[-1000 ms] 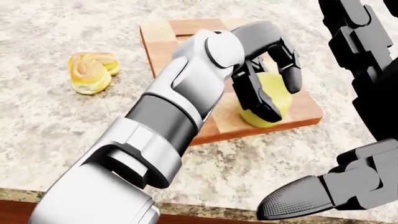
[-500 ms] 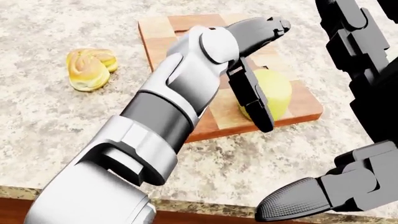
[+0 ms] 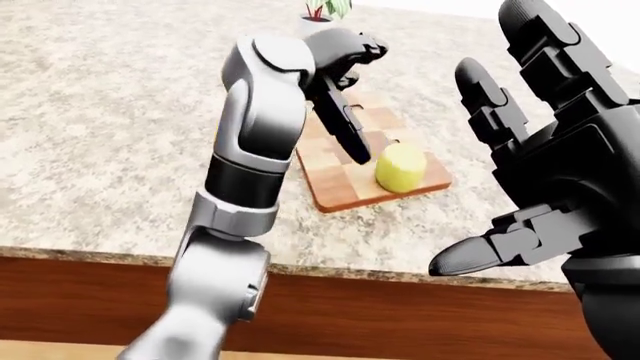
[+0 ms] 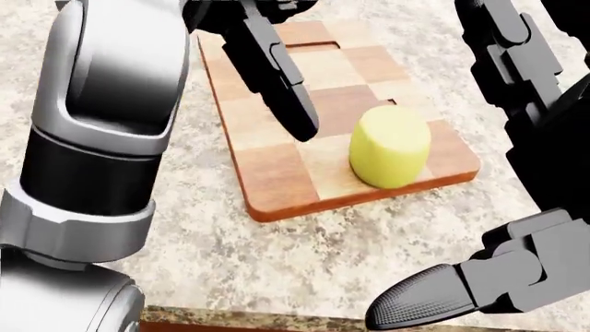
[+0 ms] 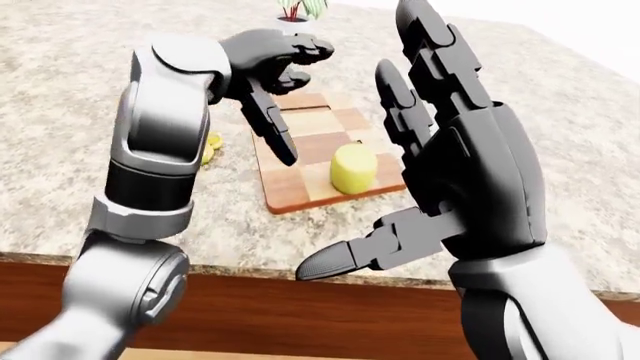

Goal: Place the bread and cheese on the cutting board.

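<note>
The yellow cheese [image 4: 390,146], a short round block, lies on the checkered wooden cutting board [image 4: 277,173] near its lower right corner, and nothing touches it. My left hand [image 4: 288,69] hangs open above the board's upper left part, one long finger pointing down beside the cheese. In the head view the left arm hides the bread. In the right-eye view a yellow sliver of the bread [image 5: 211,148] shows on the counter, left of the board. My right hand [image 3: 480,165] is open, fingers spread upward, raised close to the camera at the right.
The board lies on a speckled granite counter [image 3: 120,135] with a wooden front edge [image 3: 400,307] at the bottom. A small potted plant [image 5: 297,9] stands at the top, beyond the board.
My left hand has let go of the cheese and risen up and to the left. Its arm now covers the bread in the head view. The cheese stays on the board.
</note>
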`<state>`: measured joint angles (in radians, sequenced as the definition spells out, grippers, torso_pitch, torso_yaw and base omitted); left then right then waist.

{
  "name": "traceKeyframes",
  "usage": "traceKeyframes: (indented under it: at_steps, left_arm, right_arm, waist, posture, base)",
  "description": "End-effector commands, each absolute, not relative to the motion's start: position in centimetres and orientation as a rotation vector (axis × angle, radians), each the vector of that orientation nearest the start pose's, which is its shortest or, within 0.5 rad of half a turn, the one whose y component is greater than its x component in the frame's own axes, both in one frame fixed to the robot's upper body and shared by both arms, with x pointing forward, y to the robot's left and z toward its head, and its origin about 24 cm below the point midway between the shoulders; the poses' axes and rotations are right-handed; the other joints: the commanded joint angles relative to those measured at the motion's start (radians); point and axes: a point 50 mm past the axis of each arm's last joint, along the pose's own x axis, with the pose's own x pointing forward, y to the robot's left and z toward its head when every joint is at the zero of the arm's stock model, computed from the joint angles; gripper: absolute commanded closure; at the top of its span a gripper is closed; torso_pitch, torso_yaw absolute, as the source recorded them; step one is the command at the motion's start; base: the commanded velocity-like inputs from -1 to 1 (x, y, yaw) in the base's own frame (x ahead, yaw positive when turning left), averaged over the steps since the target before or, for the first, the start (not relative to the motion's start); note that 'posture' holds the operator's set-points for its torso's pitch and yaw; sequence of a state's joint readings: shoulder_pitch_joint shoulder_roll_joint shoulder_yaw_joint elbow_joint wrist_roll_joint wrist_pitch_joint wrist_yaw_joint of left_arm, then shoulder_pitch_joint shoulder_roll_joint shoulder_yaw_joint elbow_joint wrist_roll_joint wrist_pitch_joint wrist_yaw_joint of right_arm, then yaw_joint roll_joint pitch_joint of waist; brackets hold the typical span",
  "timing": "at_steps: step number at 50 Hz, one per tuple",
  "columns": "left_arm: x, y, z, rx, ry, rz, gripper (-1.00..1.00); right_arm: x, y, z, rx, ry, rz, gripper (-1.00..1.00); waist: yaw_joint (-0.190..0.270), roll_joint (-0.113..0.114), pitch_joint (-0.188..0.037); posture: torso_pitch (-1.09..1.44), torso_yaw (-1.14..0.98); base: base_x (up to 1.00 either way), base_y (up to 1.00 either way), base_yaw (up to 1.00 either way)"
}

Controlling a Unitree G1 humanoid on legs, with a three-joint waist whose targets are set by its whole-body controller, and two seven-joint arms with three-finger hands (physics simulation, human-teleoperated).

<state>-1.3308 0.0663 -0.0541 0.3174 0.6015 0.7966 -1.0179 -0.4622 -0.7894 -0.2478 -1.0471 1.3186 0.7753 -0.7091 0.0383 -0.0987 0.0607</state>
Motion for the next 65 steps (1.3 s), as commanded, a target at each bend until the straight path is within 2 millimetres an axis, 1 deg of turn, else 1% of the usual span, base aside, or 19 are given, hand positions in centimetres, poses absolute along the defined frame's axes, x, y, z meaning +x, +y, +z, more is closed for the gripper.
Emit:
traceKeyframes:
  at_steps: [1, 5, 6, 8, 15, 18, 19, 21, 23, 25, 27, 31, 37, 44, 50, 57, 58, 62, 65]
  left_arm:
    - [34.5, 4.6, 33.6, 0.705, -0.022, -0.735, -1.0]
    - [34.3, 5.4, 34.0, 0.693, -0.026, -0.718, -1.0]
    - [34.6, 6.7, 34.1, 0.681, -0.02, -0.685, -1.0]
    - [34.9, 8.1, 34.2, 0.671, -0.009, -0.651, -1.0]
    - [35.2, 11.0, 33.8, 0.682, 0.019, -0.592, -1.0]
    - [35.9, 12.6, 34.1, 0.683, 0.033, -0.547, -1.0]
    - [36.4, 13.4, 34.4, 0.687, 0.033, -0.523, -1.0]
    - [37.2, 14.4, 34.7, 0.69, 0.041, -0.496, -1.0]
    - [38.0, 15.6, 34.3, 0.702, 0.063, -0.474, -1.0]
    - [38.5, 16.2, 34.0, 0.71, 0.077, -0.466, -1.0]
    - [39.4, 17.5, 33.6, 0.718, 0.107, -0.438, -1.0]
    - [40.3, 18.7, 33.4, 0.741, 0.129, -0.4, -1.0]
    - [40.5, 19.4, 33.1, 0.788, 0.167, -0.421, -0.97]
    - [40.3, 19.9, 33.7, 0.828, 0.188, -0.461, -0.87]
    - [40.2, 19.6, 33.8, 0.87, 0.184, -0.53, -0.82]
    - [40.2, 19.4, 33.1, 0.923, 0.186, -0.596, -0.8]
    - [40.3, 19.5, 33.0, 0.922, 0.191, -0.601, -0.88]
    - [40.3, 19.4, 33.1, 0.918, 0.179, -0.603, -0.84]
    - [40.2, 19.3, 33.2, 0.92, 0.182, -0.631, -0.73]
  right_arm:
    - [17.6, -15.0, 29.3, -0.016, -0.48, 0.248, -1.0]
    - [17.6, -15.0, 29.3, -0.017, -0.48, 0.249, -1.0]
    - [17.5, -15.0, 29.4, -0.017, -0.482, 0.252, -1.0]
    - [17.5, -15.0, 29.5, -0.017, -0.482, 0.255, -1.0]
    - [17.5, -14.9, 29.6, -0.016, -0.483, 0.26, -1.0]
    - [17.5, -14.9, 29.7, -0.018, -0.484, 0.26, -1.0]
    - [17.4, -14.9, 29.7, -0.018, -0.485, 0.26, -1.0]
    - [17.4, -14.8, 29.9, -0.019, -0.487, 0.262, -1.0]
    - [17.4, -14.7, 29.9, -0.019, -0.487, 0.263, -1.0]
    - [17.4, -14.7, 29.8, -0.019, -0.487, 0.264, -1.0]
    - [17.5, -14.6, 29.8, -0.02, -0.486, 0.265, -1.0]
    - [17.5, -14.6, 29.8, -0.02, -0.486, 0.266, -1.0]
    - [17.4, -14.6, 29.8, -0.02, -0.484, 0.266, -1.0]
    - [17.5, -14.6, 29.6, -0.017, -0.482, 0.265, -1.0]
    - [17.5, -14.6, 29.7, -0.018, -0.484, 0.264, -1.0]
    - [17.5, -14.6, 29.7, -0.018, -0.483, 0.262, -1.0]
    - [17.5, -14.6, 29.7, -0.018, -0.484, 0.262, -1.0]
    - [17.5, -14.7, 29.7, -0.019, -0.483, 0.261, -1.0]
    - [17.5, -14.6, 29.6, -0.018, -0.481, 0.262, -1.0]
  waist:
    - [0.0, -0.001, -0.024]
    - [0.001, 0.002, -0.022]
    - [0.002, 0.002, -0.021]
    - [0.002, 0.004, -0.02]
    - [-0.001, 0.012, -0.021]
    - [0.001, 0.012, -0.02]
    - [0.001, 0.012, -0.021]
    - [0.002, 0.012, -0.021]
    - [0.002, 0.012, -0.022]
    - [0.001, 0.014, -0.022]
    - [0.002, 0.015, -0.024]
    - [0.003, 0.014, -0.029]
    - [0.002, 0.012, -0.03]
    - [0.001, 0.011, -0.03]
    - [0.001, 0.013, -0.03]
    - [-0.001, 0.014, -0.031]
    - [-0.001, 0.014, -0.032]
    - [-0.002, 0.013, -0.032]
    - [-0.003, 0.014, -0.032]
  posture:
    - [0.0, 0.0]
    - [0.0, 0.0]
    - [0.0, 0.0]
    - [0.0, 0.0]
    - [0.0, 0.0]
    - [0.0, 0.0]
    - [0.0, 0.0]
    - [0.0, 0.0]
    - [0.0, 0.0]
    - [0.0, 0.0]
    - [0.0, 0.0]
    - [0.0, 0.0]
    - [0.0, 0.0]
    - [0.0, 0.0]
    - [0.0, 0.0]
    - [0.0, 0.0]
    - [0.0, 0.0]
    - [0.0, 0.0]
    - [0.0, 0.0]
  base:
    - [0.0, 0.0, 0.0]
    - [0.0, 0.0, 0.0]
    - [0.0, 0.0, 0.0]
    - [0.0, 0.0, 0.0]
    - [0.0, 0.0, 0.0]
    - [0.0, 0.0, 0.0]
    - [0.0, 0.0, 0.0]
    - [0.0, 0.0, 0.0]
    - [0.0, 0.0, 0.0]
    - [0.0, 0.0, 0.0]
    - [0.0, 0.0, 0.0]
    - [0.0, 0.0, 0.0]
    - [0.0, 0.0, 0.0]
    - [0.0, 0.0, 0.0]
    - [0.0, 0.0, 0.0]
    - [0.0, 0.0, 0.0]
    - [0.0, 0.0, 0.0]
    - [0.0, 0.0, 0.0]
    - [0.0, 0.0, 0.0]
